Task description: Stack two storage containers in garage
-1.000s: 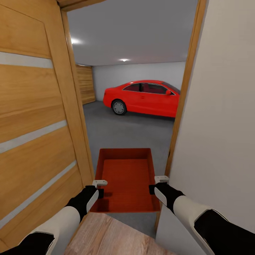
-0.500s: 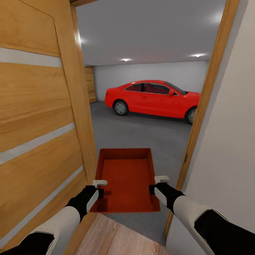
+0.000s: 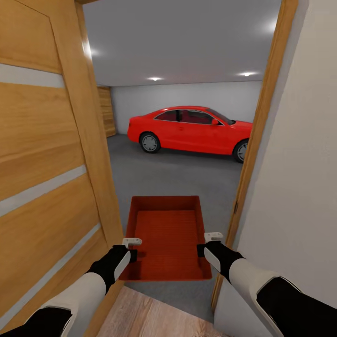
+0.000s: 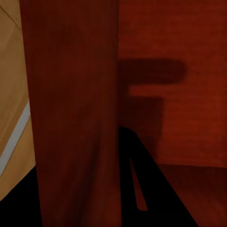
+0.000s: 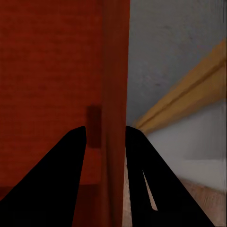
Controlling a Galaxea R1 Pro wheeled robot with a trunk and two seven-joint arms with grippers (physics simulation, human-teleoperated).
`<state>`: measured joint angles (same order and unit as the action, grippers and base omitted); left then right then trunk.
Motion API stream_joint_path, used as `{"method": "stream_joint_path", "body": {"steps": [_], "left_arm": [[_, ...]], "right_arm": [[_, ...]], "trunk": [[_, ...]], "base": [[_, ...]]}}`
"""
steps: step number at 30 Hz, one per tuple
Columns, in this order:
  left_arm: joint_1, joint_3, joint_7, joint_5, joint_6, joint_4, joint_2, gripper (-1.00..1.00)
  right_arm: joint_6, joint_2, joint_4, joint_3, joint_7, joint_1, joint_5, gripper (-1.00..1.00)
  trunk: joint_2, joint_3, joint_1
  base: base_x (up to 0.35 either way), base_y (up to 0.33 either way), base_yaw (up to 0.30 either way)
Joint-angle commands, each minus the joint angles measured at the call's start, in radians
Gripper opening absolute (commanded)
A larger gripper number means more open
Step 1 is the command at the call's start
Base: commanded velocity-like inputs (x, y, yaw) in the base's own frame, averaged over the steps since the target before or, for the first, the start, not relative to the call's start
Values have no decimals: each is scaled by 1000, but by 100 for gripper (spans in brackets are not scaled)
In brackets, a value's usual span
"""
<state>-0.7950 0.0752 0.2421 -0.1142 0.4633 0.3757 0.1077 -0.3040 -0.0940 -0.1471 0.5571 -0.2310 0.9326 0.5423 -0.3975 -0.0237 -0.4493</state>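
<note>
A plain red-orange, lidless rectangular storage container (image 3: 167, 236) hangs in front of the robot in the doorway, carried level between both arms above the line where the light wood-plank flooring (image 3: 150, 313) meets the dark grey, mottled garage floor (image 3: 173, 175). The left gripper (image 3: 132, 248) pinches the container's left wall near its close end, and the right gripper (image 3: 206, 244) holds the right wall opposite. In the right wrist view the two dark fingers (image 5: 61, 179) sit one on each side of the thin red wall (image 5: 113, 94), only the right one against it; in the left wrist view the left wall (image 4: 71, 113) runs close past the camera with a dark finger (image 4: 146, 179) on its inner side and the ribbed container bottom (image 4: 184, 42) beyond. A wood-panelled door (image 3: 42, 154) with pale horizontal strips stands open at the left, and the wooden door frame (image 3: 255, 140) with a white wall (image 3: 299, 159) stands at the right. Ahead, in the garage with its white walls and recessed ceiling lights (image 3: 153, 78), a red coupe car (image 3: 189, 128) is parked side-on, well apart from the container.
</note>
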Motion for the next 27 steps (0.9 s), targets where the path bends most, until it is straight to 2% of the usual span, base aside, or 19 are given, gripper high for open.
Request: {"method": "stream_joint_path", "body": {"steps": [1,7,16,27], "left_arm": [[0,31,10,-18,5,2,-11,-100],[0,31,11,-18,5,2,-11,-100],[0,31,10,-19,5,0,-11,-100],[0,31,9,-19,5,0,-11,-100]], "right_arm": [[-3,0,-3,14,7,2,33,-100],[-3,0,-3,14,7,2,33,-100],[-3,0,-3,14,7,2,33,-100],[-3,0,-3,14,7,2,33,-100]], "trunk": [[-3,-2,-1],[-3,-2,-1],[-3,-2,-1],[-3,-2,-1]], "base": [[0,0,-246],[0,0,-230],[1,16,-35],[88,242,0]]}}
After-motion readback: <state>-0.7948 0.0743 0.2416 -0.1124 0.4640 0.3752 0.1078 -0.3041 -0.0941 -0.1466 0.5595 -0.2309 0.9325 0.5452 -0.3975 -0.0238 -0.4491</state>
